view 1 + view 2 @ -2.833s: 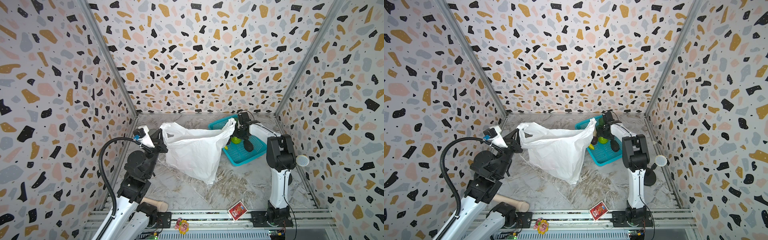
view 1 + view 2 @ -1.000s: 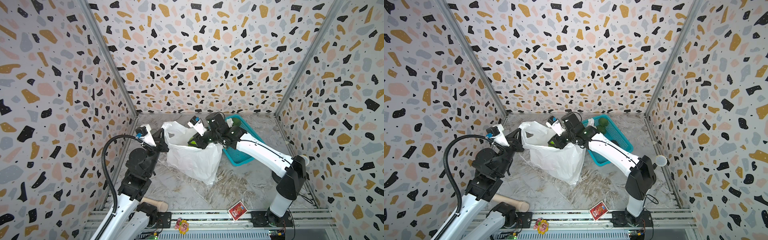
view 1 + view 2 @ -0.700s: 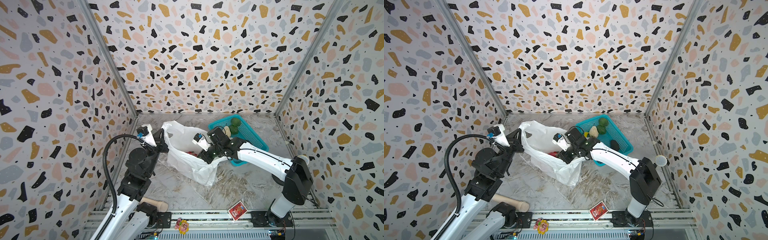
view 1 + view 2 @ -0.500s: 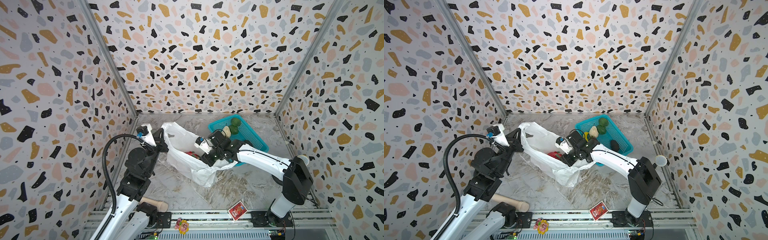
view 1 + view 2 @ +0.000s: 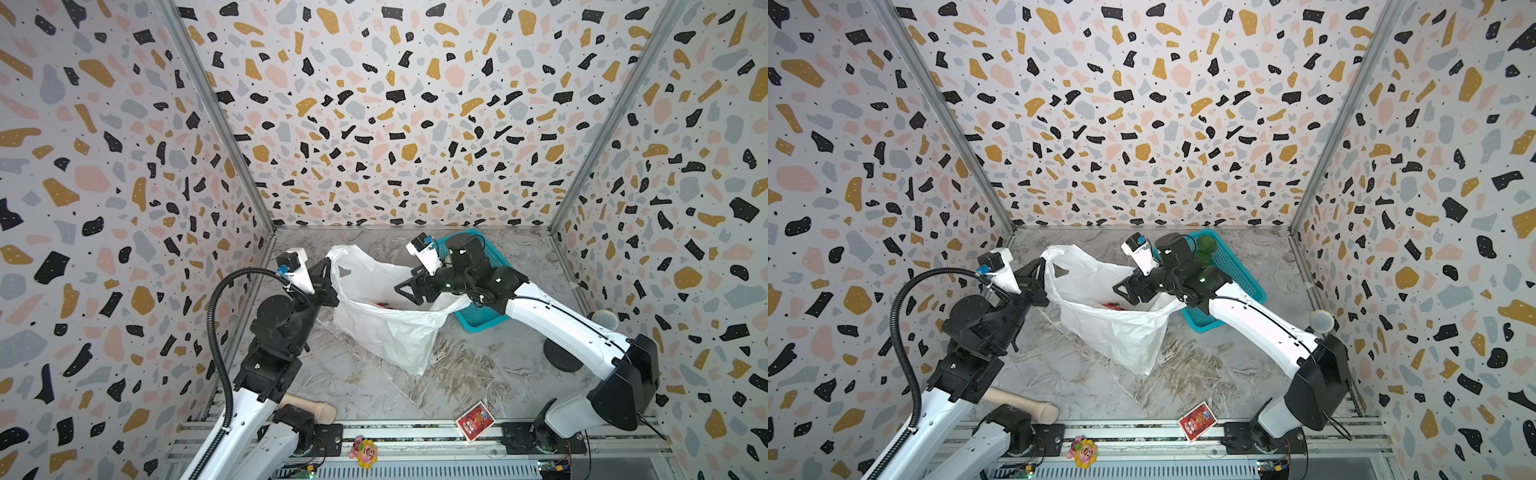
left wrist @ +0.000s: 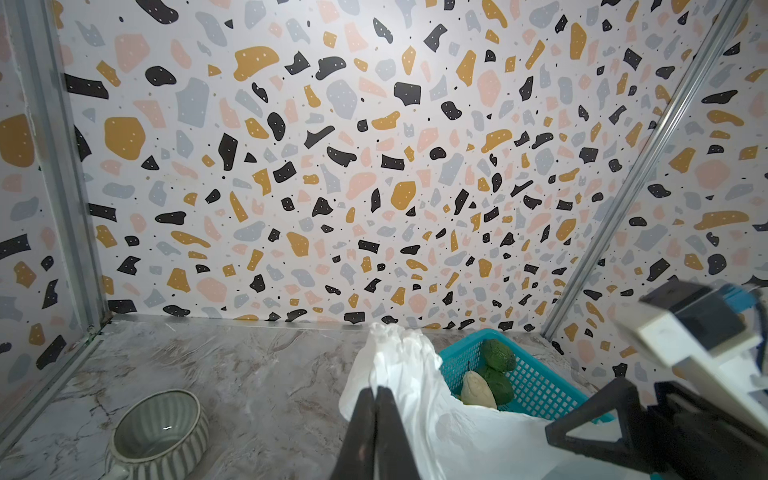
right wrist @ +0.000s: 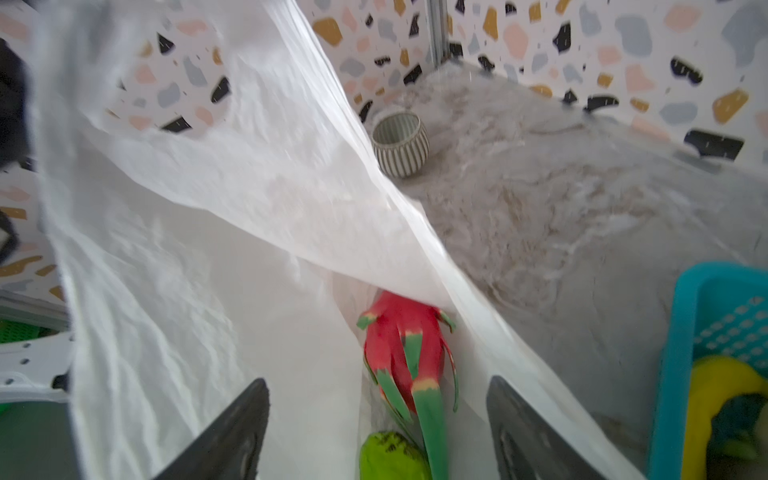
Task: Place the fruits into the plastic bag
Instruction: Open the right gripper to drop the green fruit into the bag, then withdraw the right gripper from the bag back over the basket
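Holds right gripper [image 5: 406, 287] wide and empty over crinkly white plastic bag [image 5: 384, 330] pinched by left gripper [image 5: 327, 271], green toy fruits [image 6: 496, 356] just behind in teal mesh basket [image 5: 478, 323].

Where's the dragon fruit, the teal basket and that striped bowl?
dragon fruit [image 7: 386, 332], right wrist view, red body.
teal basket [image 6: 540, 386], left wrist view, mesh wall.
striped bowl [image 7: 401, 149], right wrist view, ribbed side.

I'm looking at a white bag [image 5: 374, 328], red-and-green dragon fruit [image 7: 401, 345], teal mesh basket [image 6: 536, 386], grey marbled table [image 5: 332, 382], speckled walls [image 5: 374, 124].
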You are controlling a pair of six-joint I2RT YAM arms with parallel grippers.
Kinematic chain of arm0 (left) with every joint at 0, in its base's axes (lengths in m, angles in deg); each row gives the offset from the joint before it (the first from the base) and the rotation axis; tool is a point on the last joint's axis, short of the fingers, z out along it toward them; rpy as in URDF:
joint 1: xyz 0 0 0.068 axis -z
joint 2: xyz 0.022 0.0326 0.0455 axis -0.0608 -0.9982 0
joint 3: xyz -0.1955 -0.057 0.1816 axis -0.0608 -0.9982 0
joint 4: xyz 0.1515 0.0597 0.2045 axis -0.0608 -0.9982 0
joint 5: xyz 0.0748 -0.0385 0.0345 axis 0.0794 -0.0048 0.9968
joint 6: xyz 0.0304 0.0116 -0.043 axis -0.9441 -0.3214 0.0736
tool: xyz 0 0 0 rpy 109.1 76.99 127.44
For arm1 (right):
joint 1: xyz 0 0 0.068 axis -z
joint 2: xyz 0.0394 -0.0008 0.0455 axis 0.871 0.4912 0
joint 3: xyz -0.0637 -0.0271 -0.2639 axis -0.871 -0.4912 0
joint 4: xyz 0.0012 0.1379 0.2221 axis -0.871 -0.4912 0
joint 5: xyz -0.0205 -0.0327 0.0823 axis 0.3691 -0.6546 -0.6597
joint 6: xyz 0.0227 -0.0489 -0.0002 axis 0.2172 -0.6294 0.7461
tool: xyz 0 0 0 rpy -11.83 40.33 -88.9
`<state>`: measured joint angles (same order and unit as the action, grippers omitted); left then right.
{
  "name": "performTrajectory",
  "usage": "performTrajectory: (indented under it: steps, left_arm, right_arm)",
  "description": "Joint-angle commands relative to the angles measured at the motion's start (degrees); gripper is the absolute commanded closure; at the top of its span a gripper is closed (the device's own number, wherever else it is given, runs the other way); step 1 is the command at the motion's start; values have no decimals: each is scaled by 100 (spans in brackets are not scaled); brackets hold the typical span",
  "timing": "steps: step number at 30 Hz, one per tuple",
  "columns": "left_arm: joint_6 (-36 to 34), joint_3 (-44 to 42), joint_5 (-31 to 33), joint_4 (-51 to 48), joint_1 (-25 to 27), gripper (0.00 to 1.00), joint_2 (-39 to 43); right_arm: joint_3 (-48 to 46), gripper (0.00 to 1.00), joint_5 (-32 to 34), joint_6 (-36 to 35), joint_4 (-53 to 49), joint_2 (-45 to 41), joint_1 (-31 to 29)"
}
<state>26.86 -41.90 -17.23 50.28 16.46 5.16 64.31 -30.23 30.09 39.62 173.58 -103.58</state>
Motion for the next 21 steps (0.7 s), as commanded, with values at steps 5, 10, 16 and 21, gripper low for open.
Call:
performTrajectory:
  steps: [5,10,16,21]
  left_arm:
    - [51,-111,-165,266,-12,100,-19]
    - [46,-146,-145,246,-15,100,46]
    - [5,-154,-122,251,-10,100,93]
    - [-24,-137,-121,263,-13,100,85]
  right_arm:
    - [414,14,61,478,1258,-744,607]
    - [100,13,1181,1329,1143,-881,1685]
    - [-927,14,1407,2525,920,-787,3021]
    - [-1050,15,1986,2463,-93,-60,3168]
